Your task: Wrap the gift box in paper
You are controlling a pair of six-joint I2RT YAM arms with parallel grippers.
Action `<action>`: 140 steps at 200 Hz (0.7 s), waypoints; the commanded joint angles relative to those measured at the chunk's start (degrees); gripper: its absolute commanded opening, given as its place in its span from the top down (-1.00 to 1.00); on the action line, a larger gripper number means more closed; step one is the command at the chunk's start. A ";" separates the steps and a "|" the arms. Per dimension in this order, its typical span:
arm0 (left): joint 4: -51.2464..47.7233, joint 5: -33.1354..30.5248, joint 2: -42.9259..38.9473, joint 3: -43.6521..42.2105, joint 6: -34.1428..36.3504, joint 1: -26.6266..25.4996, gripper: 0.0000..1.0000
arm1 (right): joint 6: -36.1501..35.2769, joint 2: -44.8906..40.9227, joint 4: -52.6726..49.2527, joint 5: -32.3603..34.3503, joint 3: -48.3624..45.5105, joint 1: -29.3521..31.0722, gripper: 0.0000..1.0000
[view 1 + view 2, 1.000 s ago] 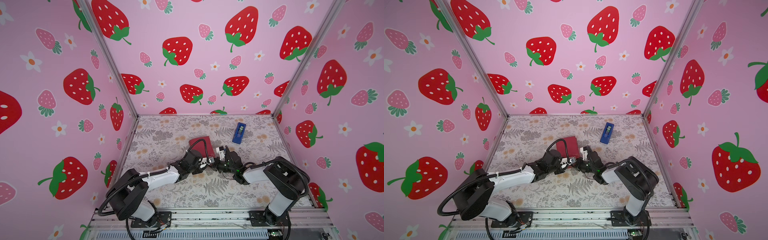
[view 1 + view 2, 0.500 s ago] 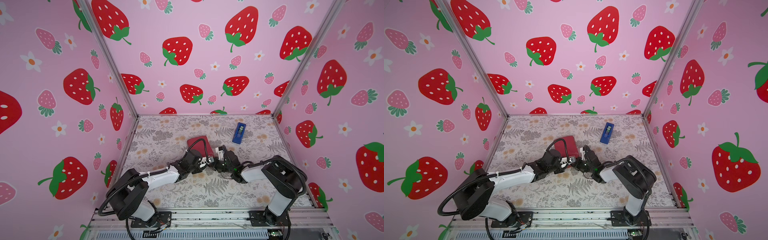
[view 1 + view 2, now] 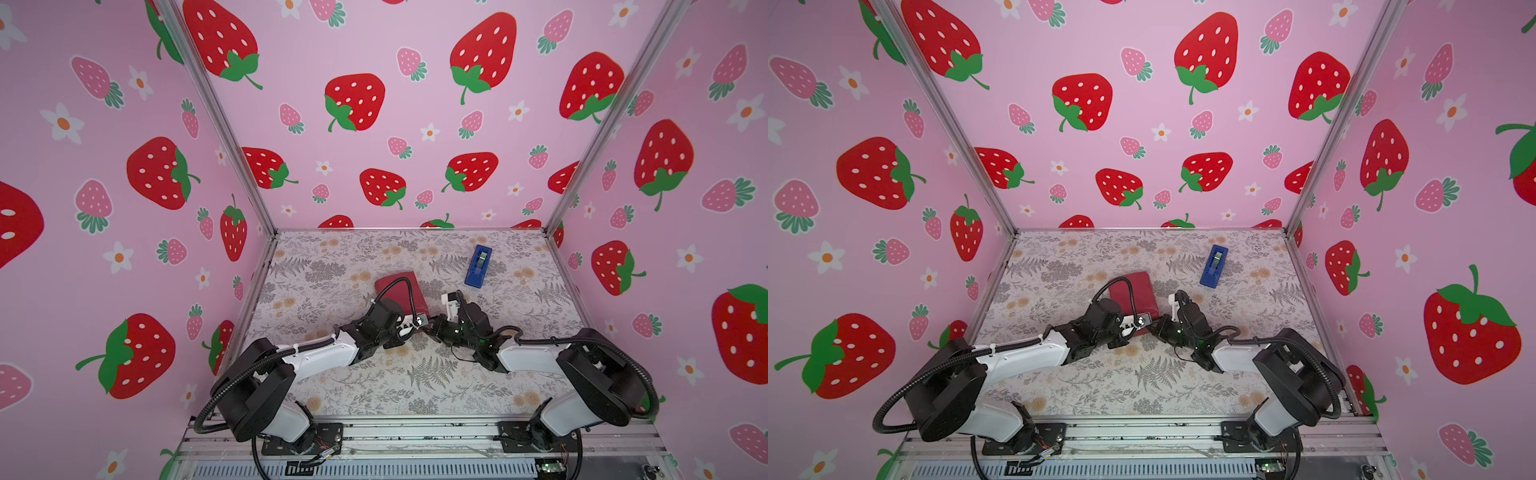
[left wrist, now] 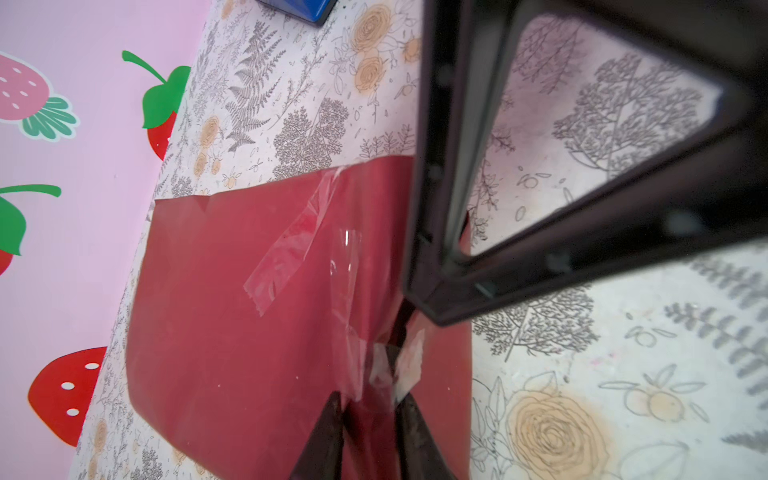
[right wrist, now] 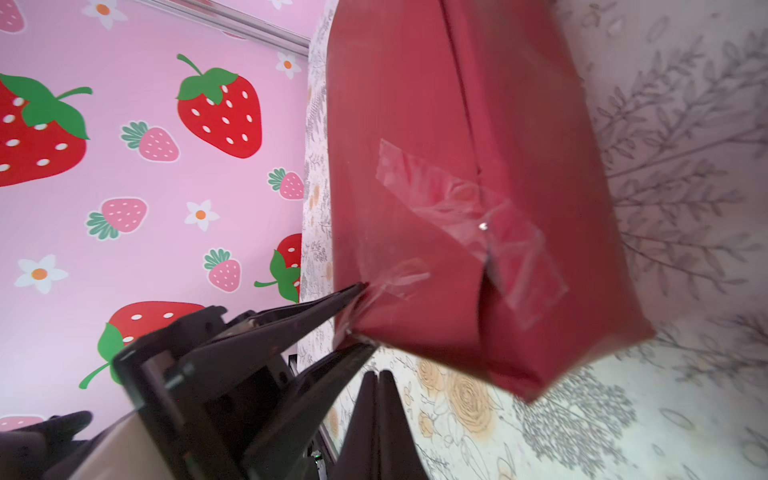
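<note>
paper (image 5: 415, 104) maroon, folded; seam under clear tape (image 5: 457, 208)

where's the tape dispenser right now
In both top views the tape dispenser lies on the floral table, back right of centre, apart from the paper and nearer the right wall.

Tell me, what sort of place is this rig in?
Likely a staged robot recording booth, not a home: strawberry-print walls on aluminium posts box in a floral tabletop, with both arms bolted to a front rail.
</note>
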 commanded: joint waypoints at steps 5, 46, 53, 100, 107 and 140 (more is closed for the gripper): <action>-10.31 4.66 -2.78 1.50 -0.33 -0.41 0.42 | 0.61 1.03 -0.18 0.03 -1.20 0.48 1.00; -11.64 7.50 -7.52 3.97 -2.35 0.89 0.37 | -0.75 0.38 -1.96 -0.69 -1.32 0.46 1.00; -12.00 7.61 -7.70 4.48 -3.09 1.11 0.37 | -1.68 -0.85 -3.82 -0.27 -1.14 0.46 1.00; -11.04 4.66 -10.64 6.07 -16.49 3.23 0.36 | -11.99 -11.10 -19.52 2.93 3.16 -0.01 1.00; -11.14 3.09 -11.16 6.35 -19.35 3.60 0.35 | -13.70 -11.63 -21.36 2.52 4.75 -0.10 1.00; -16.91 -1.78 -12.46 9.64 -31.69 4.90 0.32 | -20.54 -7.86 -27.88 -4.00 14.14 -0.24 1.00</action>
